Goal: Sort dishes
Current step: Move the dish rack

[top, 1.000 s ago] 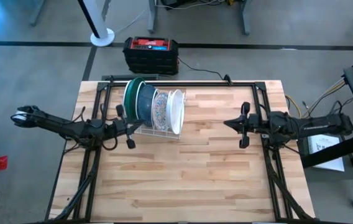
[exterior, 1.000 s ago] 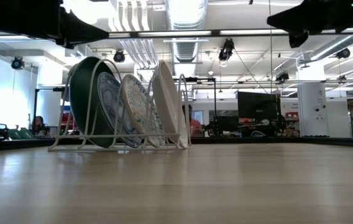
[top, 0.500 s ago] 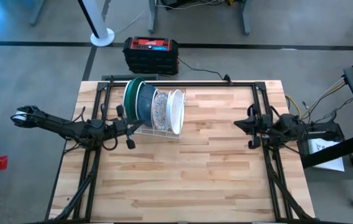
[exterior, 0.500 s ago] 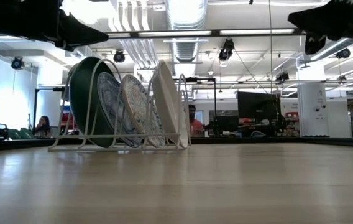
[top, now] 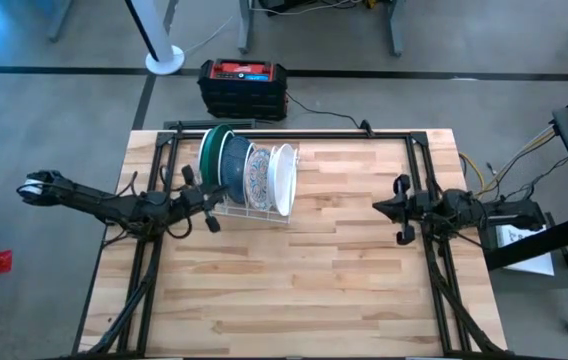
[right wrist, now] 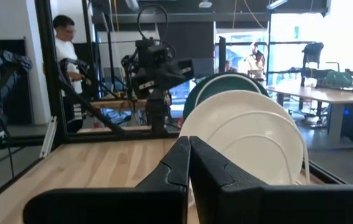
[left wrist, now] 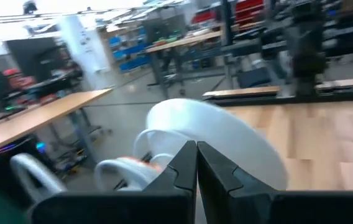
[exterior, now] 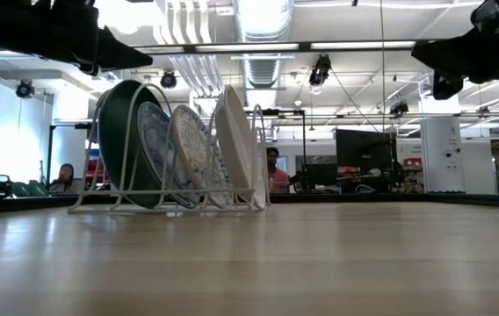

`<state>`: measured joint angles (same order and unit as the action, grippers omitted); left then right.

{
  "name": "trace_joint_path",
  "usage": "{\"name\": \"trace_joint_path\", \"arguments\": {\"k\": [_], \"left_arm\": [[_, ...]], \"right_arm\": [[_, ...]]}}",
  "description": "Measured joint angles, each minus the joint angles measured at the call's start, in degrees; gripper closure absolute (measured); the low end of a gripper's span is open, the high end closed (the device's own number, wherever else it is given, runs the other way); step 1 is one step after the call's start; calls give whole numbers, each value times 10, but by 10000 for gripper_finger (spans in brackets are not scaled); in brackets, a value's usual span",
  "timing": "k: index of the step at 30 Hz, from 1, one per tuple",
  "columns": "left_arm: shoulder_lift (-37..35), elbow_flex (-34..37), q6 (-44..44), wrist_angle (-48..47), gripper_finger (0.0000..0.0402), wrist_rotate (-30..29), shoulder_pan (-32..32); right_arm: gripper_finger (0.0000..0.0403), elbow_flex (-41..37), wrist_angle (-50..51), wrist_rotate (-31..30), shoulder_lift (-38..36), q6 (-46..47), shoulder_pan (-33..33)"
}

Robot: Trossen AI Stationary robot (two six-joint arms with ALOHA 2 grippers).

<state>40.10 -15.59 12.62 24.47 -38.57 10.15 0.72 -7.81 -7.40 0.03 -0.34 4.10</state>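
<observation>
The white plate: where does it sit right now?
In the high view the white plate stands on edge at the right end of the wire rack, beside the floral plate, on the table's rear left part.

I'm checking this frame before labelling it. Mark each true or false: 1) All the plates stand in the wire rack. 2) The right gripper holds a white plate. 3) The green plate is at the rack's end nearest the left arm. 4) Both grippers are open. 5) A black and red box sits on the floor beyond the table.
1) True: the plates stand on edge in the wire rack.
2) False: the right gripper is shut on nothing, far from the rack.
3) True: the green plate is closest to the left gripper.
4) False: both are shut.
5) True: the box sits on the floor past the table.
</observation>
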Motion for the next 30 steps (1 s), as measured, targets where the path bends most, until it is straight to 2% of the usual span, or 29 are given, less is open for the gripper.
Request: {"name": "trace_joint_path", "arguments": {"k": [2, 6, 9, 11, 12, 13, 15, 19, 22, 30], "left_arm": [[0, 0, 0, -1, 401, -35, -2], [3, 0, 6, -2, 402, -158, -3], [3, 0, 0, 0, 401, -319, -2], [4, -1, -1, 0, 402, -479, -2], [3, 0, 1, -4, 402, -513, -6], [-1, 0, 11, -17, 402, -512, -13], [-21, 2, 27, -32, 402, -468, -41], [-32, 4, 38, -44, 402, -513, -97], [-35, 4, 40, -44, 402, -493, -113], [-37, 4, 90, -49, 402, -509, -177]], "right_arm": [[403, -2, 0, 0, 0, 0, 0], [403, -2, 0, 0, 0, 0, 0], [403, -2, 1, 0, 1, 2, 0], [403, -2, 7, 0, 1, 5, 0], [403, -2, 10, 0, 1, 6, 0], [403, -2, 12, 0, 0, 7, 0], [403, -2, 13, -1, 2, 7, 0], [403, -2, 15, -1, 5, 5, 0], [403, -2, 17, -1, 4, 7, 0], [403, -2, 18, -2, 5, 7, 0]]}}
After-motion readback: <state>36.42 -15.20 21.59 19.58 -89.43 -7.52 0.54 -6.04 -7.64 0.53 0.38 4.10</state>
